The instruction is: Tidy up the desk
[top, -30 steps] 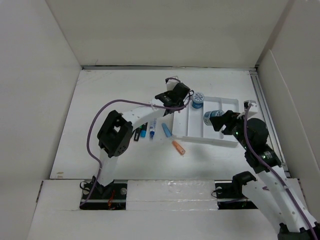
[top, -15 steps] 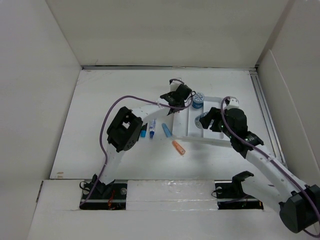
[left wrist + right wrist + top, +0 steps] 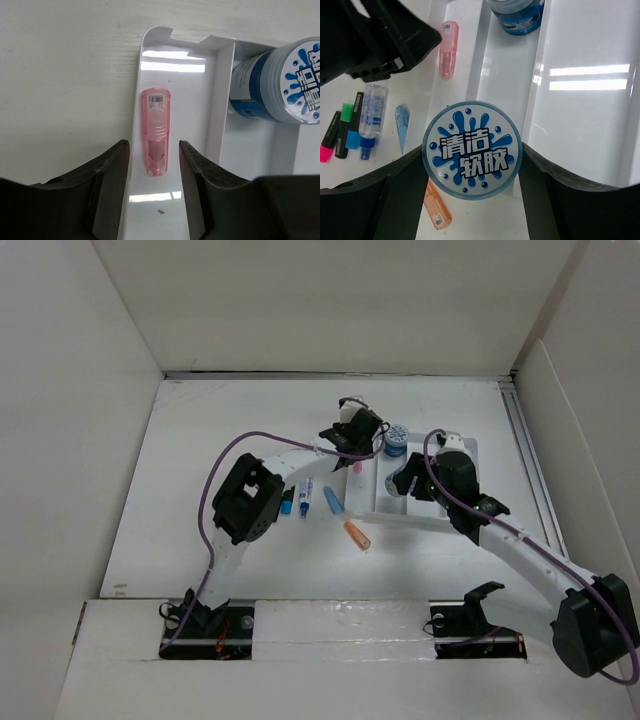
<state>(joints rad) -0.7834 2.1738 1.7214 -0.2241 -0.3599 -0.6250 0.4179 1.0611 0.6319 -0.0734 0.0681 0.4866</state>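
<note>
Where the desk (image 3: 220, 430) fills the floor of the booth, it is a flat matte white top closed in by tall white panels (image 3: 330, 300) at the far edge and along both sides, with a thin metal strip (image 3: 522, 455) along the right edge and a white ledge (image 3: 340, 618) across the near edge over the arm bases. A white compartmented tray (image 3: 400, 516) sits right of centre, closer to the far edge than the near one.

The left gripper (image 3: 154, 145) hangs over the tray's leftmost slot with its jaws apart and holding nothing. Its fingers stand either side of the near end of a pink case (image 3: 156, 131), which lies flat in that slot with a gap showing on each side. The right gripper (image 3: 472, 152) has its fingers closed around a round tub (image 3: 470, 135) with a blue and white label, above the tray's middle; whether the tub is resting or raised cannot be told. A second tub (image 3: 280, 82) of the same kind stands in the tray's far end, one slot right of the pink case.

Loose on the bare top just left of the tray lie some markers (image 3: 340, 132), a small bottle (image 3: 370, 117) and a blue case (image 3: 401, 125), with an orange case (image 3: 357, 534) just off the tray's near left corner.
</note>
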